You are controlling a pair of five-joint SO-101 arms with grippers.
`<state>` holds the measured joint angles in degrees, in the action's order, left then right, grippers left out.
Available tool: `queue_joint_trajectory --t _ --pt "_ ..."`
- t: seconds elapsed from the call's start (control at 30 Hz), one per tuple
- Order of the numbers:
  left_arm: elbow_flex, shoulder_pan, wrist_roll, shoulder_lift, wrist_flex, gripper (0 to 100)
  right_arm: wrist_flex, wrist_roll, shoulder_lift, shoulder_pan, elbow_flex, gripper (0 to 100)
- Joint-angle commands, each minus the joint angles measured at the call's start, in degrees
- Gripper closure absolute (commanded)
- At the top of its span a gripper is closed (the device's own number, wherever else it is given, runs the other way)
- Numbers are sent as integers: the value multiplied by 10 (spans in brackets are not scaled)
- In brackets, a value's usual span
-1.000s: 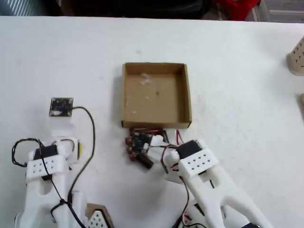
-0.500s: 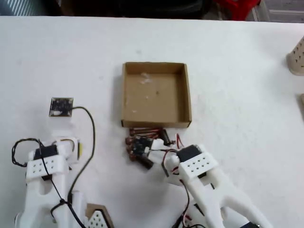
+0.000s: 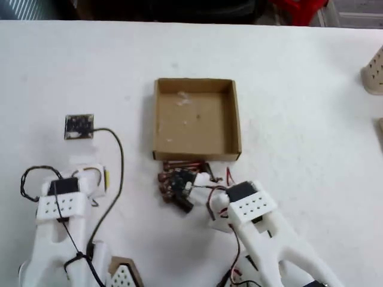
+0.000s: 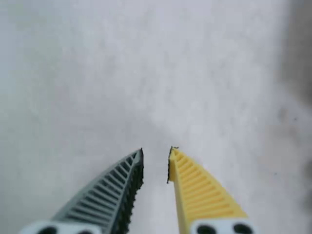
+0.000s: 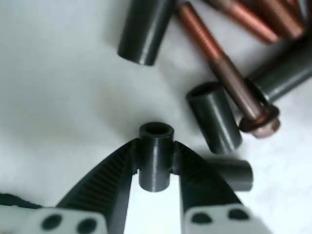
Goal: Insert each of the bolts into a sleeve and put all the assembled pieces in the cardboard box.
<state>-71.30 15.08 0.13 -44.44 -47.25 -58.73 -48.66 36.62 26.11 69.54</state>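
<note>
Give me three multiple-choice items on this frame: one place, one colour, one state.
1. Where do the loose bolts and sleeves lie relative to the cardboard box?
A inside it
B on the table, just outside the wall nearest the arms
C beyond its far wall

2. What colours are the left gripper's fingers?
A both black
B one grey, one yellow
C both white

3. What state is the right gripper in?
A open over bare table
B shut on a bolt
C shut on a black sleeve

Answers:
B, the high view shows the pile in front of the near wall and the box floor bare.
B, the left wrist view shows a grey finger and a yellow one.
C, the right wrist view shows both fingers pressed on the sleeve.
</note>
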Motion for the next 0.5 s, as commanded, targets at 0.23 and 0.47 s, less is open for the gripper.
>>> queue_joint_trajectory --t 0.23,0.47 --pt "208 -167 112 3 -122 884 -3 124 7 -162 -69 981" --pt "254 -265 173 48 -105 880 -1 172 7 -231 -102 981"
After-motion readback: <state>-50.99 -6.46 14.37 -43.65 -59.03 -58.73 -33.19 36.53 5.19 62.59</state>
